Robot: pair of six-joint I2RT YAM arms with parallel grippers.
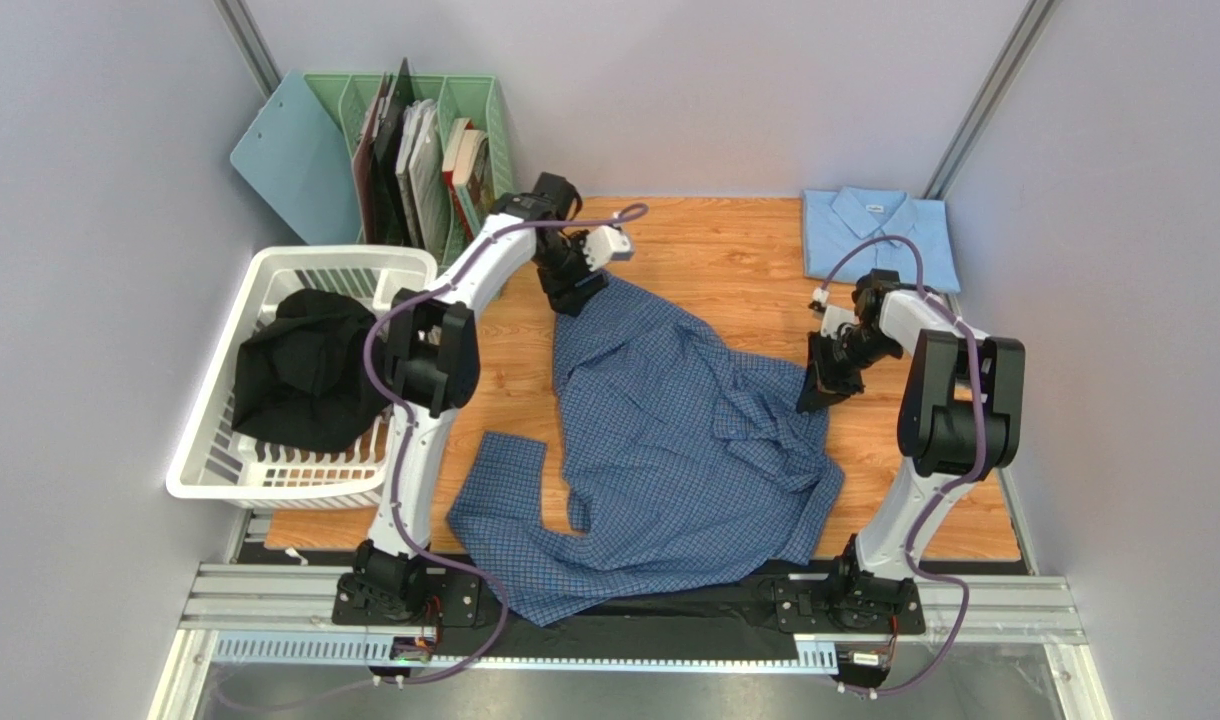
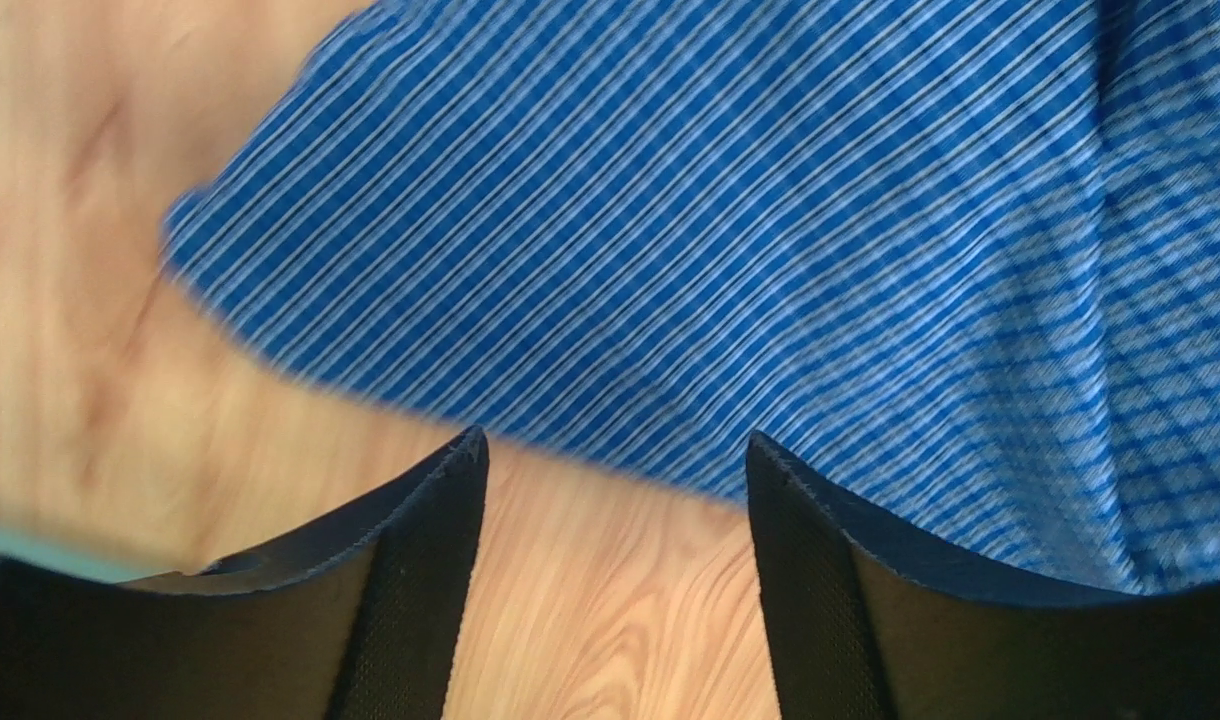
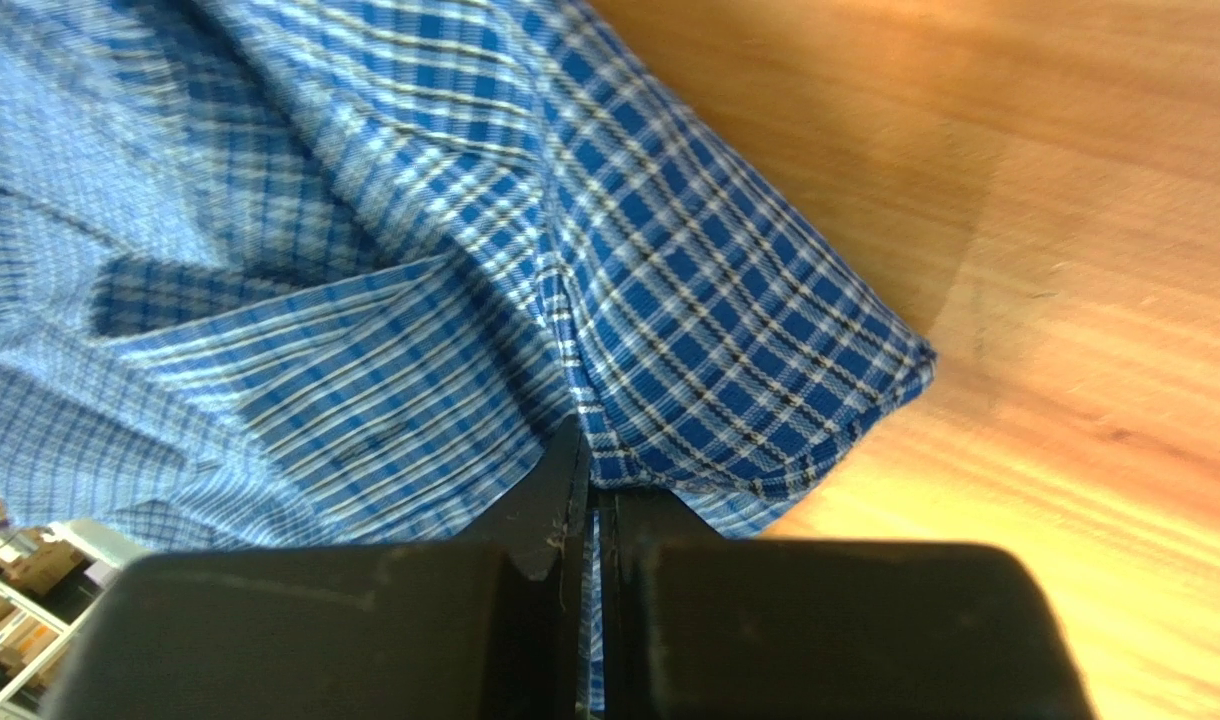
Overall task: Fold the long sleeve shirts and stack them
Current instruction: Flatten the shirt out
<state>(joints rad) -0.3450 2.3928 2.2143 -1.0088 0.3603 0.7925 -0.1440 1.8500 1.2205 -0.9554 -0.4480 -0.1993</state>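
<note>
Beside far hem of checked shirt, left end effector spread, not yet gripping; at shirt's right edge, right end effector clenched on fabric.

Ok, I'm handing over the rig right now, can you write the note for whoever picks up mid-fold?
Left tool: open, nothing between its fingers, at the far edge of the checked shirt.
Right tool: shut on a fold at the checked shirt's right side.
Checked shirt: rumpled and unfolded mid-table, near part reaching past the front edge.
Pale blue shirt: folded, at the far right corner of the table.
Done: one shirt folded.
Left: fold the checked shirt and stack it on the pale blue shirt.
</note>
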